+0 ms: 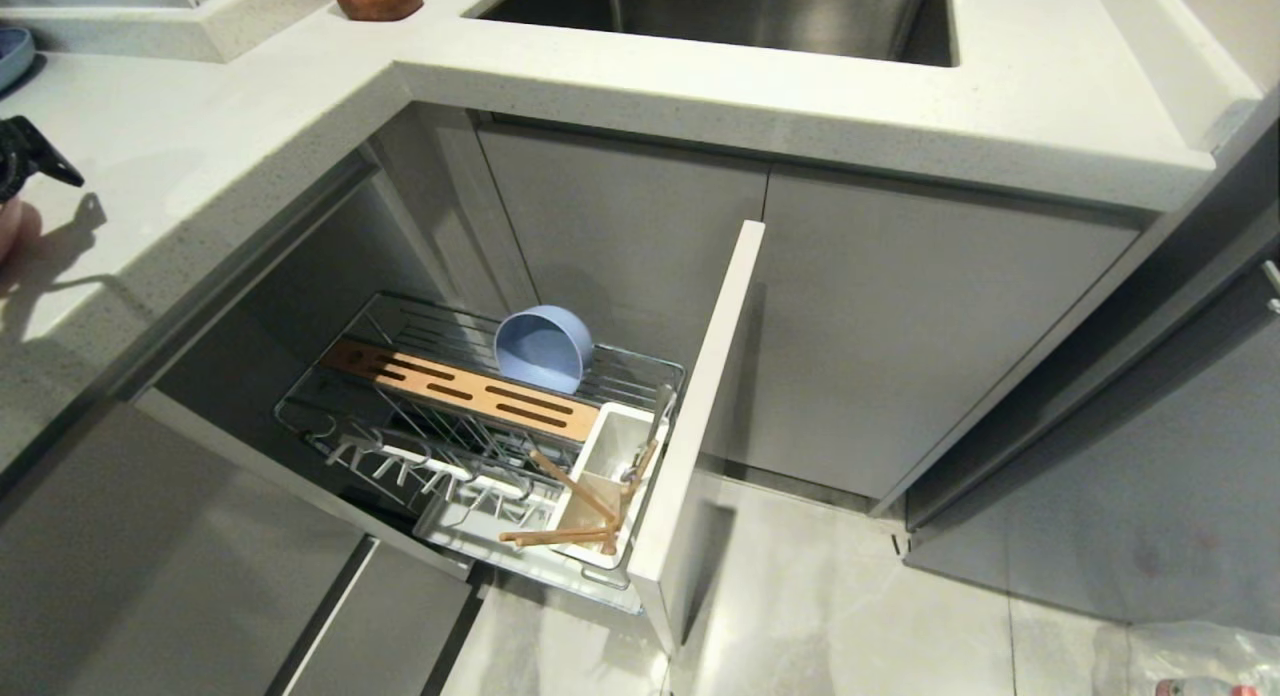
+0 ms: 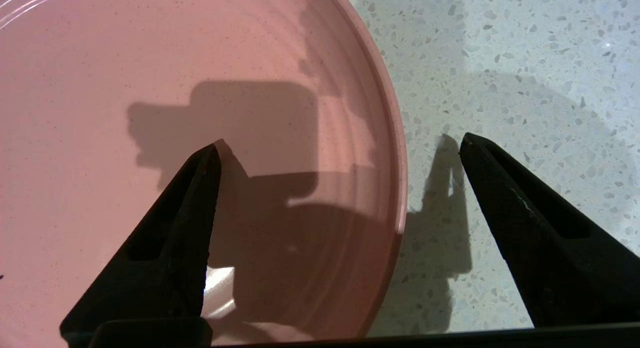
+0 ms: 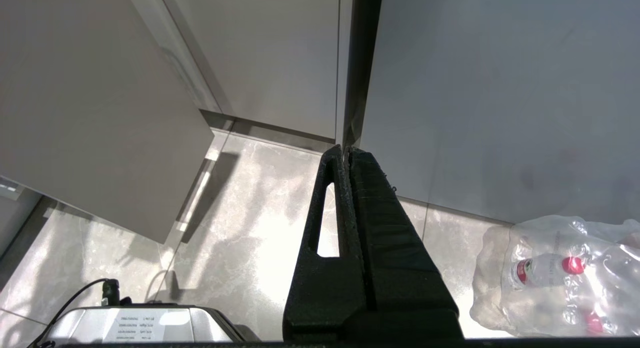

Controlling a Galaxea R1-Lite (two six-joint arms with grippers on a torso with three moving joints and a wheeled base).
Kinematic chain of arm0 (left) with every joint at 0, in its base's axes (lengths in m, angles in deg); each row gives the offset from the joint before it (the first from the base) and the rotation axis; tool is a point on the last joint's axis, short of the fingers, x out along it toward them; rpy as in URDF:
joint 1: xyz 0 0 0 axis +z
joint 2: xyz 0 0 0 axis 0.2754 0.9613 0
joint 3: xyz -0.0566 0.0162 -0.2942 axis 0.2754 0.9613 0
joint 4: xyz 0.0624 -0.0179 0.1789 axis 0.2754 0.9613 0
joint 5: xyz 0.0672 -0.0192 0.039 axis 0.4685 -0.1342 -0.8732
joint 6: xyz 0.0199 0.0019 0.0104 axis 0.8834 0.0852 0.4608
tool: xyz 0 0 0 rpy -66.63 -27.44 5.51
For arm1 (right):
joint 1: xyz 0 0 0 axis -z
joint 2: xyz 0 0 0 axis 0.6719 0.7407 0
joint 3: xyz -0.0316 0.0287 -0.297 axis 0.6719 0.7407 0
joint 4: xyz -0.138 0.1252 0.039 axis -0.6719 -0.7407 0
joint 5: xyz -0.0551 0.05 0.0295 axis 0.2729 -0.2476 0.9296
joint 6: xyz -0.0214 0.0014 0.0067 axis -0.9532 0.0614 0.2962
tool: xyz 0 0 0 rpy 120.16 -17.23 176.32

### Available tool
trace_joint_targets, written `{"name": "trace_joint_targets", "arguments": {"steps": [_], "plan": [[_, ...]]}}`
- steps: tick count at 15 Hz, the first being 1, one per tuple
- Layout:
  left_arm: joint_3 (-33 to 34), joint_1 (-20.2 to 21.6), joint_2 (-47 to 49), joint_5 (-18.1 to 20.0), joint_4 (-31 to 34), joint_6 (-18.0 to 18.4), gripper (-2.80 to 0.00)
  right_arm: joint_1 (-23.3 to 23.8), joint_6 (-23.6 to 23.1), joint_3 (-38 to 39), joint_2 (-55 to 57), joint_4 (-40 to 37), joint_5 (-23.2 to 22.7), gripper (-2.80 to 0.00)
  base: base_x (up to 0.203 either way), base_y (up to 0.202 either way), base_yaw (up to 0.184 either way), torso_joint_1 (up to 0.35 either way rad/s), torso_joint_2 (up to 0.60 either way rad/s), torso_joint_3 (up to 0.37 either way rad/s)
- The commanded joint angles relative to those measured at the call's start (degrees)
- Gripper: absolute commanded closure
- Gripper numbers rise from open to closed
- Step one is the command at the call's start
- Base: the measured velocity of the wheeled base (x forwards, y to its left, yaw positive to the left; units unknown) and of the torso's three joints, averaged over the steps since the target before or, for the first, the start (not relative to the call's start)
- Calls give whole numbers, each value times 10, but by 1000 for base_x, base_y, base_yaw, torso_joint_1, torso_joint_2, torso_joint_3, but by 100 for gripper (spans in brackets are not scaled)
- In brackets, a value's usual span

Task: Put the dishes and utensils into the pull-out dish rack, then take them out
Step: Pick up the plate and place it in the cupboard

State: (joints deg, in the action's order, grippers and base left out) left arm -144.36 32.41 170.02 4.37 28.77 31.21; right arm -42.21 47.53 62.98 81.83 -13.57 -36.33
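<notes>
A: State the tool condition.

B: Left gripper (image 2: 340, 143): jaws spread wide, holding nothing. It straddles the plate (image 2: 175, 113) rim: one finger (image 2: 170, 238) over the pink face, the other over the counter (image 2: 525, 63). Whether either tip touches cannot be told. In the head view, only its black tip shows, at 9 o'clock. Right gripper (image 3: 347, 155): jaws pressed together, empty, parked over the floor (image 3: 240, 208).

A: Location of the task items?

B: The plate lies flat on the counter. The bowl (image 1: 543, 347) stands on edge in the rack (image 1: 330, 426), at 12 o'clock from the slotted strip (image 1: 460, 388). The chopsticks (image 1: 570, 511) lean in the white caddy (image 1: 620, 446). A spoon (image 1: 655, 426) handle appears to stand in the caddy as well.

A: Handling properties of the plate?

B: Judged rigid and breakable, with a smooth face likely to slip. Probably moderate in weight. Recommended hold: the rim, one finger inside the lip and one outside. A flat plate offers little for the outer finger to get under, so the grip may slide.

A: Surface and surroundings?

B: The counter is pale speckled stone, hard and level; a dropped plate could chip. A sink (image 1: 740, 16) sits at 12 o'clock in the head view. The rack is pulled out below the counter, its front panel (image 1: 700, 426) at 3 o'clock from the caddy. The floor is grey tile, with wrapped bottles (image 3: 560, 273) near the right gripper.
</notes>
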Motion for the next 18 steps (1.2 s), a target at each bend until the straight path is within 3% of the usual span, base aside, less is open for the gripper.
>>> {"name": "trace_joint_targets", "arguments": {"steps": [1,5,6,7,18], "plan": [[0,0,6,-1,4,-2,-280,0,0,0,1,0,0,0,0,0,0,0,0,0],[1,-1,6,-1,5,-1,-280,0,0,0,1,0,0,0,0,0,0,0,0,0],[1,-1,6,-1,5,-1,-99,0,0,0,1,0,0,0,0,0,0,0,0,0],[1,-1,5,-1,5,0,0,0,0,0,1,0,0,0,0,0,0,0,0,0],[1,-2,1,-2,4,0,0,0,0,0,1,0,0,0,0,0,0,0,0,0]]}}
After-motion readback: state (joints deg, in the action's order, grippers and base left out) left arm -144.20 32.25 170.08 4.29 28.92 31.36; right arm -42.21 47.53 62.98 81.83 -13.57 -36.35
